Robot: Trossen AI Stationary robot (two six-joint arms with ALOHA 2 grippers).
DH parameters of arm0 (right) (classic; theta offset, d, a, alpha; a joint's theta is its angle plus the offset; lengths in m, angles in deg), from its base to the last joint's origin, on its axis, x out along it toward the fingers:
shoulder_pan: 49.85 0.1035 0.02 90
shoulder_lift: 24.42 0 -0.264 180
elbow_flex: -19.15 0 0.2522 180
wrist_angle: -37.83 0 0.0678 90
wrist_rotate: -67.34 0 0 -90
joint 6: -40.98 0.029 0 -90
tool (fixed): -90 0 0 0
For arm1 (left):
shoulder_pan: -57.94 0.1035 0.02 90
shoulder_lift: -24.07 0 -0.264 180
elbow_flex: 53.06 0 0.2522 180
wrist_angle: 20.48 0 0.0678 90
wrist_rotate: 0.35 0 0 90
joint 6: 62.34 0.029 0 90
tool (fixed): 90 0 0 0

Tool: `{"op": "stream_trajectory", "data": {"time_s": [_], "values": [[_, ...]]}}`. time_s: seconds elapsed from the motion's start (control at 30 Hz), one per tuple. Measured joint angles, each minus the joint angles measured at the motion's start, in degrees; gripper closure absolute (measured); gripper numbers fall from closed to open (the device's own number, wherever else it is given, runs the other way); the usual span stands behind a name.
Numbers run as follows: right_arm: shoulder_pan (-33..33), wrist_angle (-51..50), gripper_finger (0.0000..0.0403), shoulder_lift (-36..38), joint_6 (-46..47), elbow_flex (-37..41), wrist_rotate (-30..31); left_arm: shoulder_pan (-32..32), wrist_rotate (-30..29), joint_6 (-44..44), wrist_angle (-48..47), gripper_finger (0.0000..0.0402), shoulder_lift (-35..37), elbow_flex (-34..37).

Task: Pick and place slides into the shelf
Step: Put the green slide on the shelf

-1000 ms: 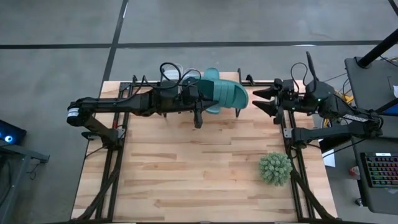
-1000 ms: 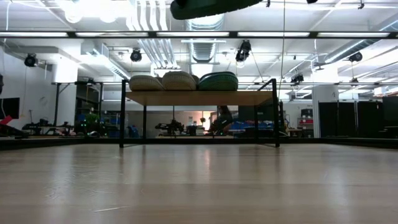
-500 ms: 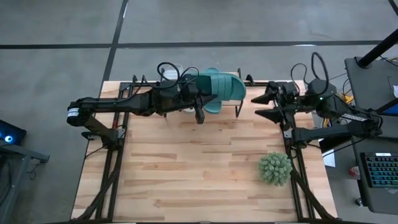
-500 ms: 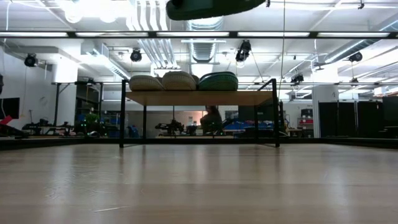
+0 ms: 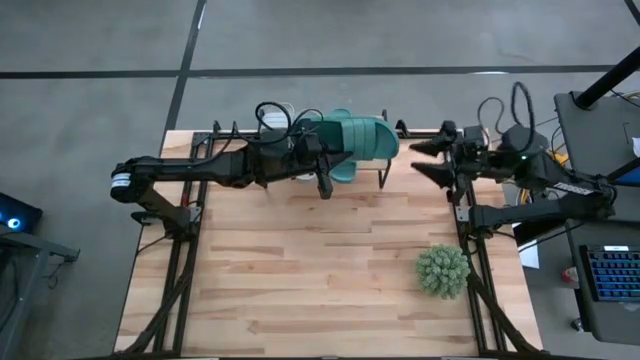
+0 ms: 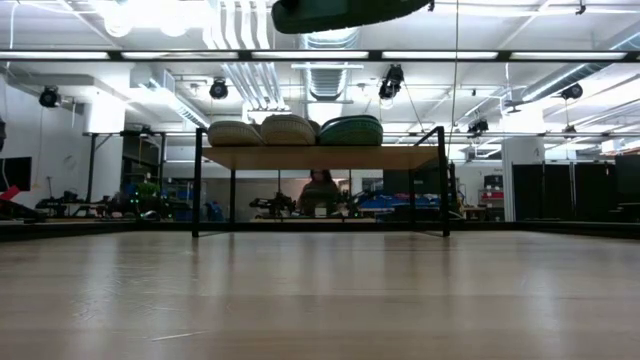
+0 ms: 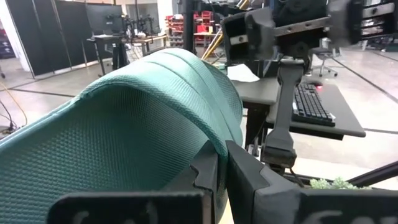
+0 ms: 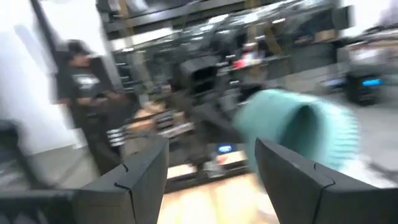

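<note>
My left gripper point(image 5: 330, 160) reaches level from the table's left, high over the far side, and is shut on a teal slide point(image 5: 358, 143). The slide's underside shows at the top of the low view point(image 6: 345, 12). Below stands the shelf point(image 6: 320, 157) on thin black legs. On its top rest two pale slides point(image 6: 262, 131) and a second teal slide point(image 6: 352, 131). My right gripper point(image 5: 424, 160) hovers open to the right of the held slide, pointing at it, with nothing between its fingers point(image 8: 146, 174). My left gripper pinches the teal slide's side edge point(image 7: 217, 152), beside the ribbed strap, between its two fingers point(image 7: 249, 180). The fingers come level from the table's left. The slide is lifted clear, high above the shelf, and sticks out past the fingertips toward the right arm.
A spiky green plant ball point(image 5: 442, 270) sits on the tabletop at the near right. A desk with a keyboard point(image 5: 610, 275) stands beyond the right edge. A person point(image 8: 74, 81) is in the room behind the table.
My left wrist has turned a little, swinging the held teal slide slightly toward the far edge; the slide stays lifted. My right gripper has rolled a bit and stays open. A person behind the shelf has walked to the left.
</note>
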Motion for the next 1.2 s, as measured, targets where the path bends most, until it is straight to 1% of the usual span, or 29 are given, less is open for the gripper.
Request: {"op": "stream_trajectory", "data": {"time_s": [0.1,0.17,0.4,0.6,0.83,1.2], "values": [[0.0,-4.4,0.0173,0.9,-1.0,-0.6,6.9,0.0,-0.8,0.4,0.0,0.0401,0.0,0.0],[0.0,-6.4,0.0173,1.0,-1.0,-0.9,8.8,0.0,-0.9,0.4,0.6,0.0401,0.0,0.0],[0.0,-7.9,0.0172,-1.6,-0.3,-0.7,9.9,0.0,-0.8,1.0,0.8,0.0401,0.0,0.0],[0.0,-8.1,0.0172,-4.0,-2.3,-0.7,14.2,-0.2,-0.8,2.1,1.0,0.0401,0.0,0.0],[0.0,-8.0,0.0172,-4.3,-4.2,-0.7,18.6,-0.5,-0.1,2.4,1.5,0.0401,0.0,0.0],[0.0,-5.6,0.0172,-6.2,-2.4,-0.7,18.6,-0.8,2.6,2.4,3.7,0.0401,0.0,0.0]]}}
